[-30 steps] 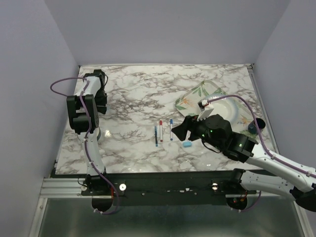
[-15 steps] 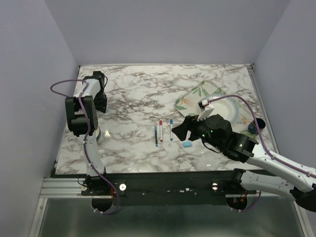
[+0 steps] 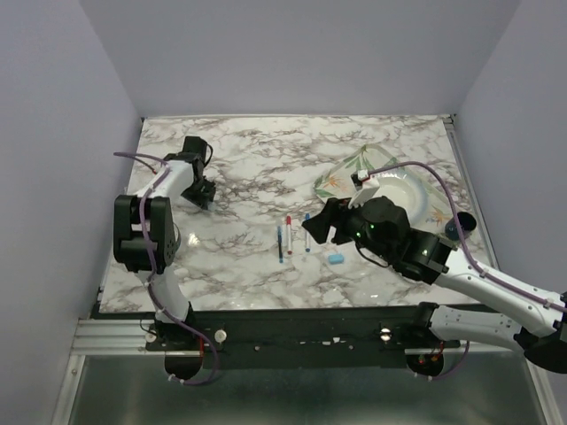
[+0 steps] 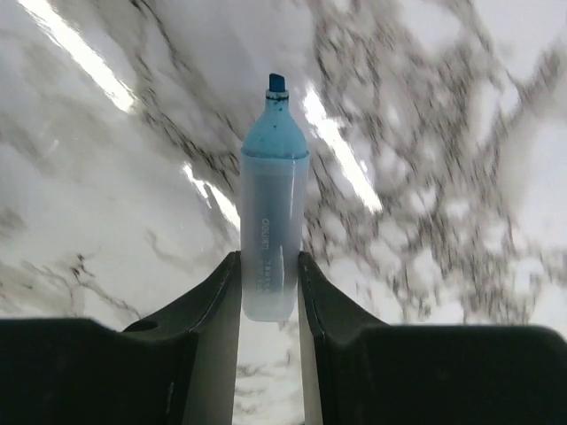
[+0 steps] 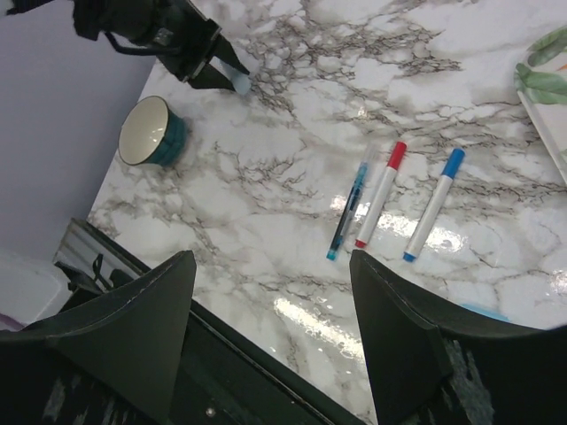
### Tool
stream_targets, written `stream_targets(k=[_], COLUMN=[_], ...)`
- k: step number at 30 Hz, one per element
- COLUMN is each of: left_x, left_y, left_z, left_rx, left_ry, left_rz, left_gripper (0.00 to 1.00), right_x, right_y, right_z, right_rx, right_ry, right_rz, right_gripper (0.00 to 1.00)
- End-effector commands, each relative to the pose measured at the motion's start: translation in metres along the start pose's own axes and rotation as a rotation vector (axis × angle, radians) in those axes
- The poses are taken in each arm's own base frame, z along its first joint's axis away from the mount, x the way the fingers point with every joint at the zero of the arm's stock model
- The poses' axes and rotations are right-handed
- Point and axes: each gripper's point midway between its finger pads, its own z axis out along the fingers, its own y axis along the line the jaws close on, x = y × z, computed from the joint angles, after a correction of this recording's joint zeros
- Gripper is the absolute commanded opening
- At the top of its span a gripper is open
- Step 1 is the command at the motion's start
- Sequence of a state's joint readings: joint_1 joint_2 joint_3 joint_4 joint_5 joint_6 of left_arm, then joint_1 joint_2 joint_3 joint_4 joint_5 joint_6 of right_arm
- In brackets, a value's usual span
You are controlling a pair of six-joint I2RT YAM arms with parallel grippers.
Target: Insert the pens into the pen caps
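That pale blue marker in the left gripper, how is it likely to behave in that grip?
The marker looks like rigid plastic, so it likely won't flex. The left gripper pinches only its rear end, so it may pivot if the tip is pushed. Its smooth barrel could slip.

1. Three pens (image 3: 288, 234) lie close together in the middle of the bench (image 3: 257, 159), with slim gaps between them.
2. The right hand (image 3: 316, 228) hovers spread just right of them, with a cap (image 3: 336, 258) nearby.
3. A tray (image 3: 354, 166) takes the right rear.
4. Bare bench separates the pens from the left hand (image 3: 209, 197) and its marker (image 4: 270, 239); a cup (image 5: 152, 131) stands by the left edge.
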State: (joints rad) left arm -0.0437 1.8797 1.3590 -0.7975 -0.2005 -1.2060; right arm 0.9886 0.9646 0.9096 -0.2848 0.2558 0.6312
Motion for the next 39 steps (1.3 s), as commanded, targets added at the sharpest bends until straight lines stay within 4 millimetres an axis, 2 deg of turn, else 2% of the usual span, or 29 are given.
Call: stream_targets(k=[1,2,3,5,6,7,8,9,11,12,16,20,24,27,36,39], left_x=[0.036,0.053,0.055,0.084,0.095,0.105,0.119,0.127,0.141,0.145,0.168,0.181,0.183,0.185,0.195,0.196], left_y=[-0.032,-0.037,-0.04,-0.039,-0.04,-0.038,-0.035,-0.031,-0.024,-0.018,0.002,0.014,0.02,0.022,0.026,0.026], left_z=[-0.058,-0.07,-0.092,-0.111,-0.14,-0.144,-0.159,-0.187,-0.203,-0.219,-0.232,-0.245,-0.261,-0.261,-0.264,-0.268], left_rx=[0.348,0.405,0.479,0.612,0.729,0.806,0.9,1.007,1.114,1.172,1.248,1.324,1.374,1.375,1.396,1.415], left_ry=[0.027,0.029,-0.001,0.049,0.041,0.042,0.077,0.057,0.056,0.051,0.071,0.088,0.059,0.063,0.109,0.11], left_rz=[0.308,0.382,0.42,0.519,0.562,0.592,0.655,0.694,0.743,0.772,0.873,0.914,0.932,0.938,0.951,0.955], left_gripper=[0.0,0.0,0.0,0.0,0.0,0.0,0.0,0.0,0.0,0.0,0.0,0.0,0.0,0.0,0.0,0.0], right_x=[-0.021,-0.027,-0.032,-0.042,-0.046,-0.051,-0.054,-0.056,-0.06,-0.06,-0.058,-0.051,-0.045,-0.039,-0.035,-0.031], right_y=[-0.003,-0.005,-0.004,-0.007,-0.006,-0.004,-0.001,0.0,0.005,0.005,0.01,0.026,0.036,0.042,0.065,0.062], right_z=[0.01,0.012,0.016,0.02,0.023,0.026,0.027,0.028,0.033,0.036,0.048,0.062,0.071,0.079,0.092,0.101], right_rx=[0.065,0.065,0.06,0.044,0.031,0.015,-0.01,-0.02,-0.027,-0.026,-0.035,-0.108,-0.153,-0.181,-0.23,-0.185], right_ry=[-0.041,-0.044,-0.043,-0.039,-0.037,-0.045,-0.043,-0.045,-0.04,-0.035,-0.007,0.04,0.074,0.11,0.14,0.16], right_rz=[0.033,0.044,0.057,0.083,0.089,0.093,0.092,0.084,0.077,0.074,0.085,0.094,0.124,0.138,0.151,0.153], right_gripper=[0.77,0.77,0.77,0.76,0.75,0.75,0.75,0.74,0.74,0.74,0.73,0.71,0.69,0.68,0.69,0.68])
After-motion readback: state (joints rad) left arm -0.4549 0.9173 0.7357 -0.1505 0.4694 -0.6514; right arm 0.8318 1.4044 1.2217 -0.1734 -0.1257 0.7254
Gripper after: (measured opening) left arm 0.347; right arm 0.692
